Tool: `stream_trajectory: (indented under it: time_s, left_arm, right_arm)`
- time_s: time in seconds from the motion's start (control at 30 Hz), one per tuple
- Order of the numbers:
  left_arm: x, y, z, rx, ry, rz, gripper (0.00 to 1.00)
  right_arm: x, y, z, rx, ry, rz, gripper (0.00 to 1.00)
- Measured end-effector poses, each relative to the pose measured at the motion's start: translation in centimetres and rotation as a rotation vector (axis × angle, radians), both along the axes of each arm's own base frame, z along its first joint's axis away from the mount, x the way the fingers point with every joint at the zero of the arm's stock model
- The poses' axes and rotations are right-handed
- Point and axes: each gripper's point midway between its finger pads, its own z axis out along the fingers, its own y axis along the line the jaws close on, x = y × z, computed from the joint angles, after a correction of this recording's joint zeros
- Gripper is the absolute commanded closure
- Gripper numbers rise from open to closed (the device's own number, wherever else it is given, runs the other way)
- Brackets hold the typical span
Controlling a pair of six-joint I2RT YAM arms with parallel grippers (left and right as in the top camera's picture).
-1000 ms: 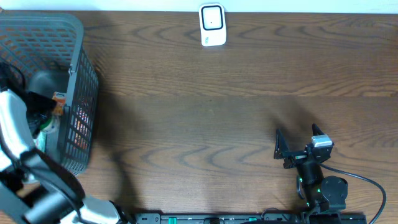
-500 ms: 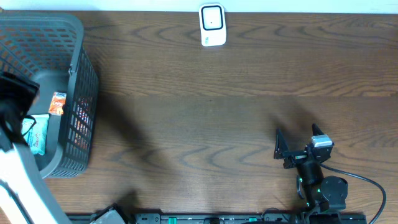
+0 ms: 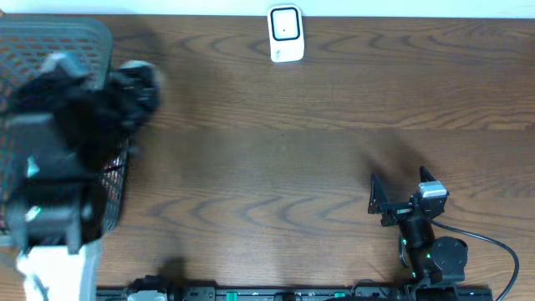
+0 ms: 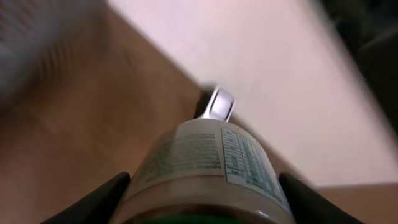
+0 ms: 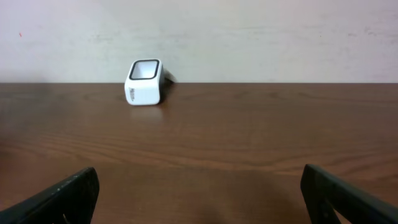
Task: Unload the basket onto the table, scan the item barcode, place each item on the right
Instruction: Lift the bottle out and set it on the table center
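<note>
Left gripper (image 4: pixel 202 208) now aloft, one bottle (image 4: pixel 205 158)

Even light; left arm (image 3: pixel 58 159), bottle (image 4: pixel 205 168) motion-blurred.

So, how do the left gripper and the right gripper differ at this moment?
The left gripper holds a labelled container between its fingers; the right gripper is open and empty. In the overhead view the left gripper is a blur by the basket; the right gripper is sharp, near the front edge of the table. Both wrist cameras see the white scanner.
</note>
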Motion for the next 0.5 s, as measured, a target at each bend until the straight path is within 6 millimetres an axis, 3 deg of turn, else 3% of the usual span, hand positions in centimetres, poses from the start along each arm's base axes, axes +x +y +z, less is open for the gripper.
stream_trajectory:
  time_s: [0.33, 0.5]
  left_arm:
    - [5.2, -13.5, -15.7, 0.14, 0.379, -0.083, 0.32]
    - [5.4, -16.9, -25.3, 0.23, 0.577, -0.098, 0.31]
  right_arm:
    - [0.0, 0.0, 0.0, 0.0, 0.0, 0.0, 0.01]
    - [0.0, 0.0, 0.0, 0.0, 0.0, 0.0, 0.01]
